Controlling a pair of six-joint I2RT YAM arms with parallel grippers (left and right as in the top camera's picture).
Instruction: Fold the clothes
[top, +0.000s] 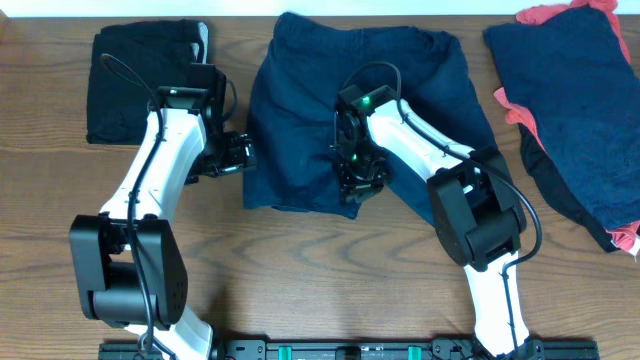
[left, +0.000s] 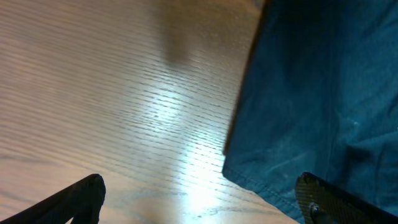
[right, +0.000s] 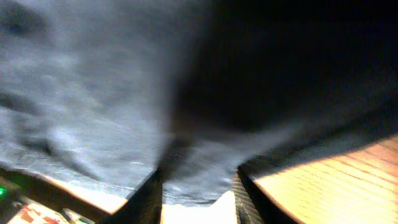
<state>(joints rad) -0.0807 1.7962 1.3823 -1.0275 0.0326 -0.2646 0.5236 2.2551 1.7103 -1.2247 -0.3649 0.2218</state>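
Since it cannot be told if the right tool (right: 198, 190) is clamped, the blue shorts (top: 290, 120) should be pinched past their hem (top: 300, 207).

Left arm (top: 160, 160) low, jaws wide; right arm (top: 420, 130) angled down, jaws half-closed.

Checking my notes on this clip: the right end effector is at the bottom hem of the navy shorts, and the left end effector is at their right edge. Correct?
No. The overhead view shows the left end effector at the left edge of the navy shorts, not the right; the right end effector is at their bottom hem.
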